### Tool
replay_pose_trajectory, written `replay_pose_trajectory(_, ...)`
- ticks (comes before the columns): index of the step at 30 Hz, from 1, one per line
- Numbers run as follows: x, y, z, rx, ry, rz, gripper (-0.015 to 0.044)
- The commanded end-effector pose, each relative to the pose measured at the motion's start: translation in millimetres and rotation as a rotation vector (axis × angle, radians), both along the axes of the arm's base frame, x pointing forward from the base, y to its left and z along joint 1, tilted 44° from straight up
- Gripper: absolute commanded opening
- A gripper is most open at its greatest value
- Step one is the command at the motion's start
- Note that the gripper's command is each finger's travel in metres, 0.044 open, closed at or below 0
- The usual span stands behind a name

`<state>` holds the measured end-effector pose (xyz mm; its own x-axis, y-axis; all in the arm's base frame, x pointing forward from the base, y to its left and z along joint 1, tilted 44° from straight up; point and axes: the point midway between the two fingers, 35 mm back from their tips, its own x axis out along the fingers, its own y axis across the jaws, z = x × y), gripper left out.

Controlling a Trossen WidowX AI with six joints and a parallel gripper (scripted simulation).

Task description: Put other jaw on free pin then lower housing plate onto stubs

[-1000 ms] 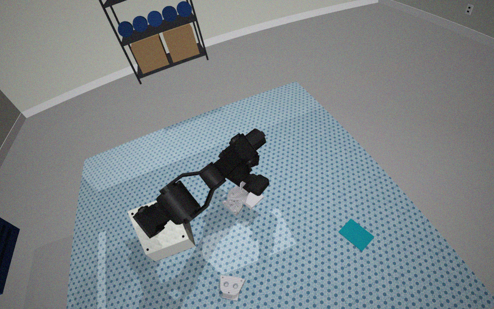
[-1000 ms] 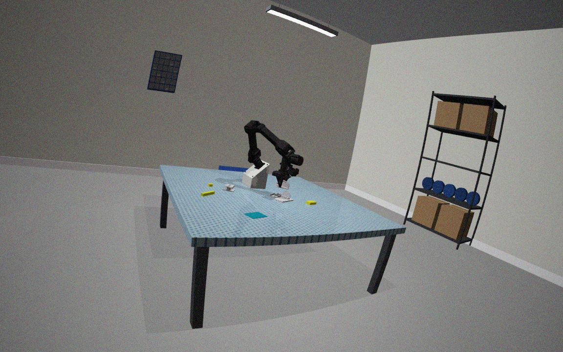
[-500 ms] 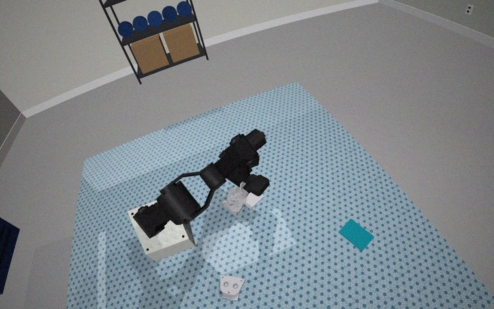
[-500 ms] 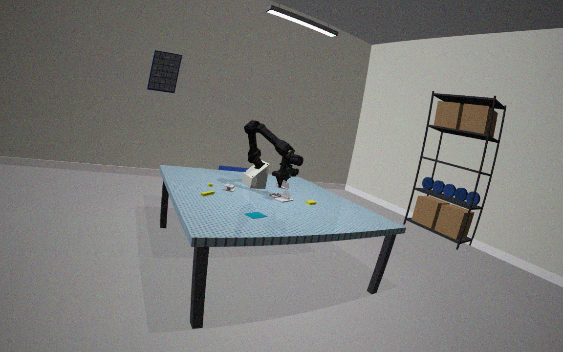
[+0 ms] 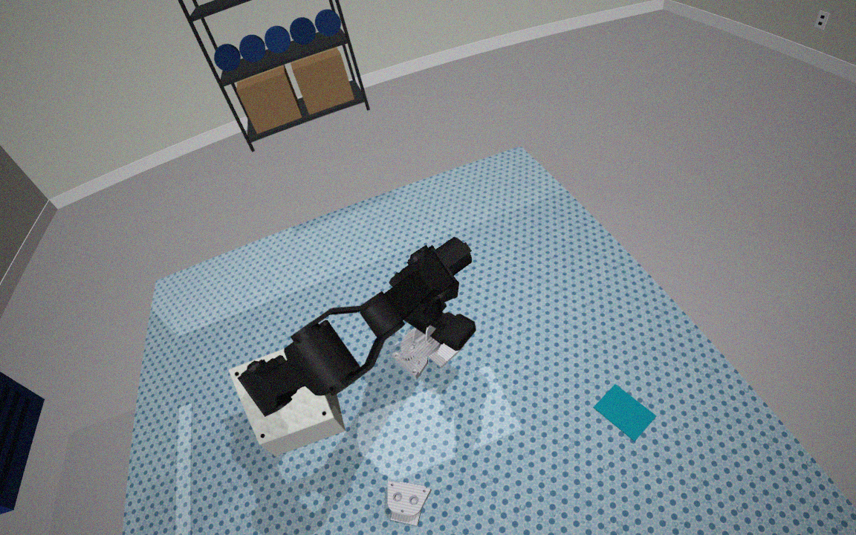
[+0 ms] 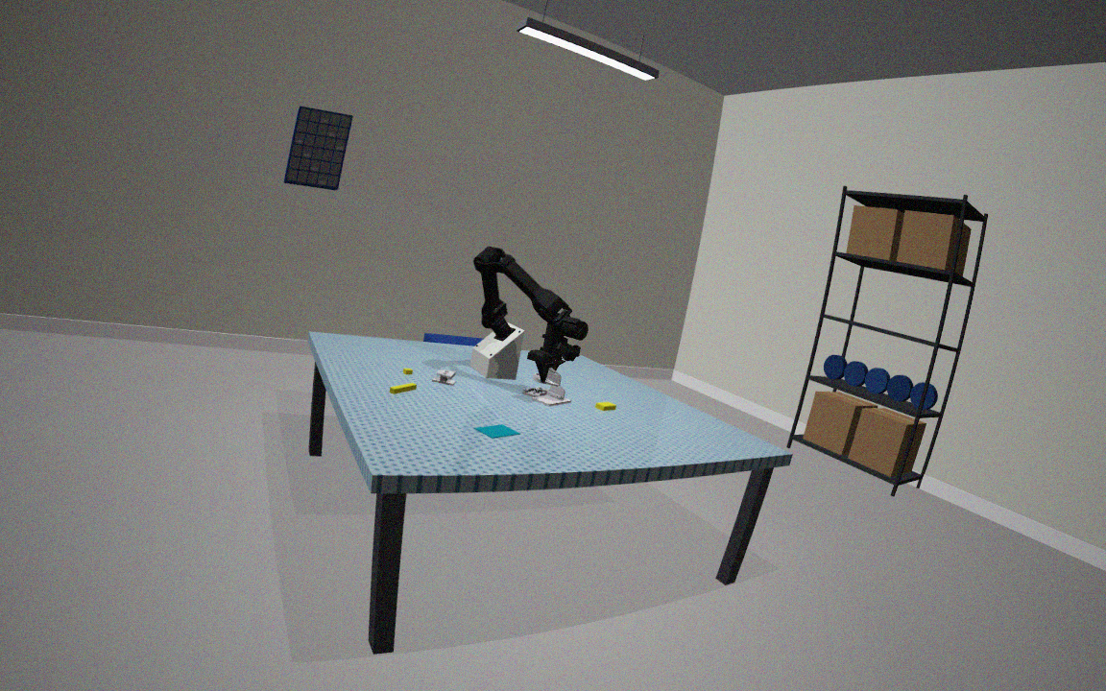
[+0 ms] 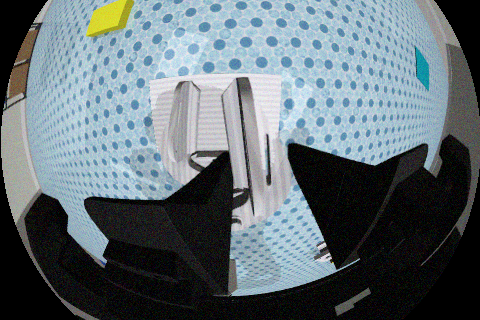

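Observation:
My gripper is shut on the free jaw, a pale part with an upright pad. The jaw is held above the ribbed white base plate. The other jaw stands at the left of the base in the wrist view, its pad roughly parallel to the held one. The pins and the meeting of the gear teeth are hidden or too small to tell. The housing plate, pale with two round holes or sockets, lies apart on the table.
A teal square lies flat on the table. A yellow block lies near the base. Two more yellow blocks lie near the housing plate. The arm's white mount stands behind.

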<state>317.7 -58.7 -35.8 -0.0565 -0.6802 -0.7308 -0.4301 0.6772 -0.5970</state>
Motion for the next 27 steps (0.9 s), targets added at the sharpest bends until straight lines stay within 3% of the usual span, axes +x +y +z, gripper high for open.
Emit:
replay_pose_trajectory(1,-1.4,-4.4,-6.9,-0.005,0.009,0.004,0.0134)
replay_pose_trajectory(27,-4.1,-21.7,-24.2,-0.007,0.009,0.004,0.0134)
